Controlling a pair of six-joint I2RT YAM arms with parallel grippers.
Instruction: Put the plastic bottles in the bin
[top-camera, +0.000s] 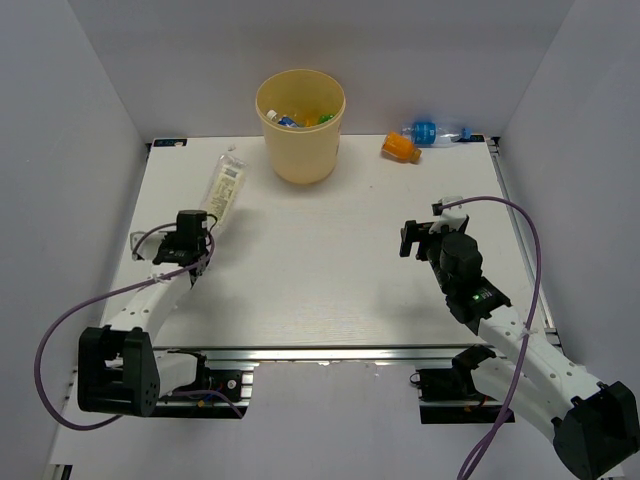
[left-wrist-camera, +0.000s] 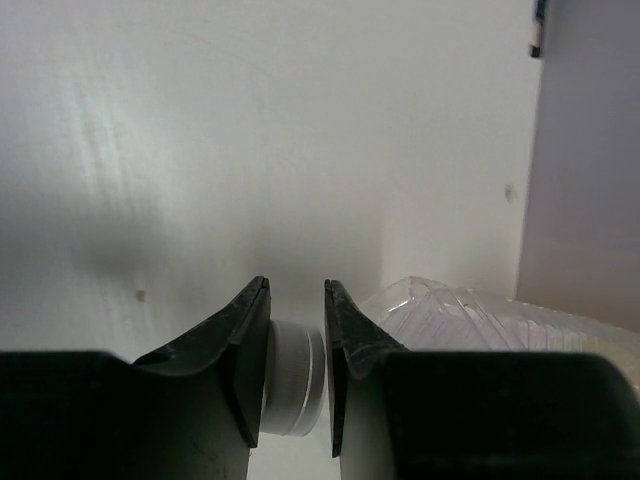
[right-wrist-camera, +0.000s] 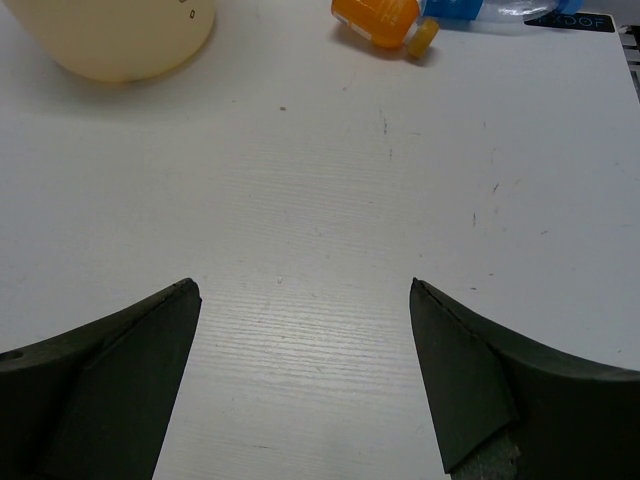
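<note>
Left claw (left-wrist-camera: 296, 300) pinches cap (left-wrist-camera: 295, 375) of bottle (left-wrist-camera: 470, 315); body half hidden.

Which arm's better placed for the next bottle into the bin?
Left. The left gripper is shut on the cap of the cream-label bottle, the bin not far beyond it. The right gripper is open over bare table, well short of the orange bottle.

Hardly anything is legible. A dark strip (right-wrist-camera: 572, 20) at the top right of the right wrist view carries pale letters that look like "OOF" (its start is hidden). The cream-label bottle (top-camera: 226, 186) bears print too small to read. Dark marks on the bin (right-wrist-camera: 120, 40) are cut off.
</note>
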